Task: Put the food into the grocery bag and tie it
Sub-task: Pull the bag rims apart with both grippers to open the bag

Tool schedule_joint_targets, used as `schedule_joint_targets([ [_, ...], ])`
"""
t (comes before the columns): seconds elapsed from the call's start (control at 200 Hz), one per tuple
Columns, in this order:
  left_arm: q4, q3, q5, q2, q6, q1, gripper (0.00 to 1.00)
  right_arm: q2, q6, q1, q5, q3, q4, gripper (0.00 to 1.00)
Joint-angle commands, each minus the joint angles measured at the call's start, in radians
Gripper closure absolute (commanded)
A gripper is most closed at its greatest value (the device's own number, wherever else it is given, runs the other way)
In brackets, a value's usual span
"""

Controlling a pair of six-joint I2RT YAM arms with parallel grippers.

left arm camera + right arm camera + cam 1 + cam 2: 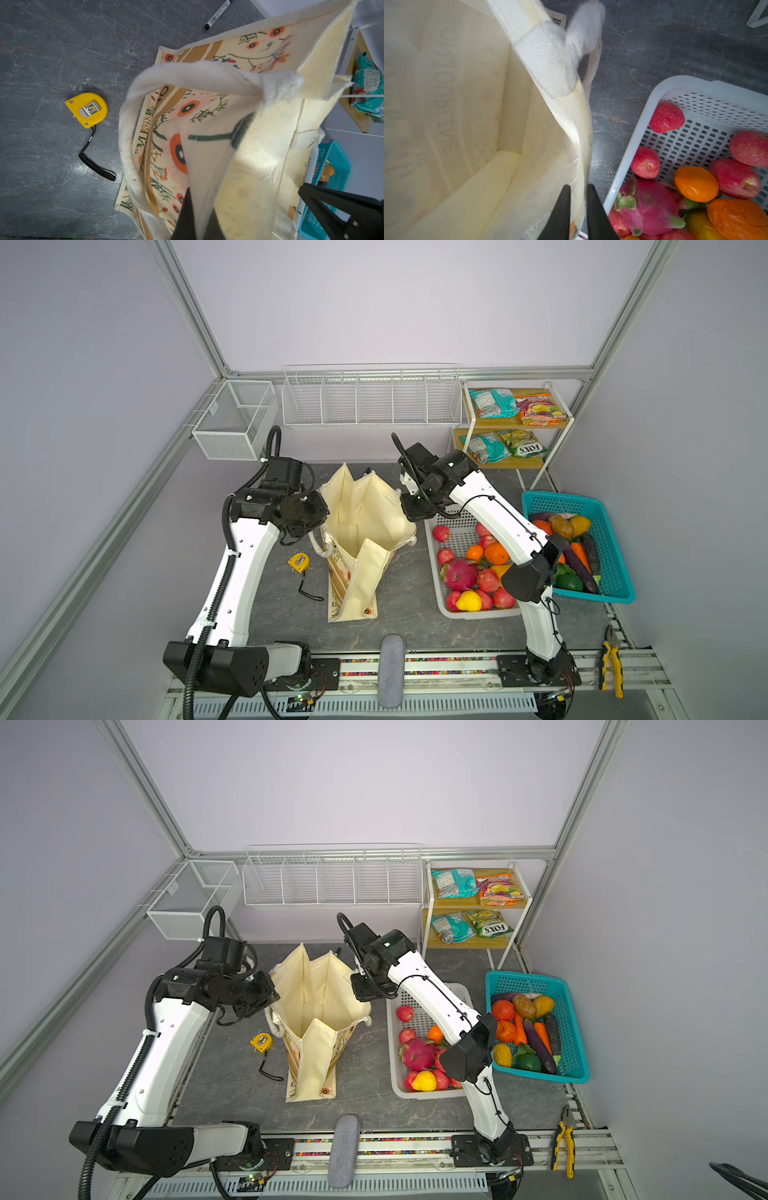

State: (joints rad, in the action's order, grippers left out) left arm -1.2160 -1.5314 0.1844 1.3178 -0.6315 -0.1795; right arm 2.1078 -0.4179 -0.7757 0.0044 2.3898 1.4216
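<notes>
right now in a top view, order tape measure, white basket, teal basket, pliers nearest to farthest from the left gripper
From the left gripper:
1. tape measure, close by
2. white basket, right of centre
3. teal basket, far right
4. pliers, front right

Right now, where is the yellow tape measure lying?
In both top views the yellow tape measure lies on the dark table, just left of the grocery bag.
</notes>
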Motion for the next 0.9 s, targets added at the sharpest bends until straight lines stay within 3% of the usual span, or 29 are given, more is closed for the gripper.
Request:
schedule_joint_targets([
  [0.0,0.016,0.015,0.005,-0.021,-0.010,0.007,0.95,-0.011,-0.013,-0.001,-0.035,-0.036,-0.031,0.73],
  [0.22,-0.009,0.011,0.000,-0.017,0.019,0.047,0.97,-0.007,-0.004,0.003,-0.047,-0.056,-0.061,0.52],
  [0.36,-0.016,0.006,0.001,-0.008,0.032,0.057,1.00,-0.004,0.011,0.011,-0.053,-0.088,-0.076,0.47],
  [0.45,-0.014,0.010,0.007,-0.005,0.031,0.057,1.00,-0.014,0.025,0.016,-0.132,-0.138,-0.143,0.61],
  [0.545,-0.014,0.009,0.007,-0.002,0.035,0.058,1.00,-0.003,0.028,0.014,-0.199,-0.111,-0.150,0.92],
  [0.63,-0.019,0.003,0.010,0.002,0.039,0.058,1.00,0.014,0.032,0.011,-0.172,-0.026,-0.074,0.93],
  [0.74,-0.024,-0.006,0.017,0.014,0.045,0.058,1.00,0.022,0.041,0.009,-0.041,0.083,0.056,0.93],
  [0.895,0.005,0.002,0.051,0.024,0.053,0.057,1.00,0.008,0.074,0.007,0.093,0.089,0.138,0.93],
])
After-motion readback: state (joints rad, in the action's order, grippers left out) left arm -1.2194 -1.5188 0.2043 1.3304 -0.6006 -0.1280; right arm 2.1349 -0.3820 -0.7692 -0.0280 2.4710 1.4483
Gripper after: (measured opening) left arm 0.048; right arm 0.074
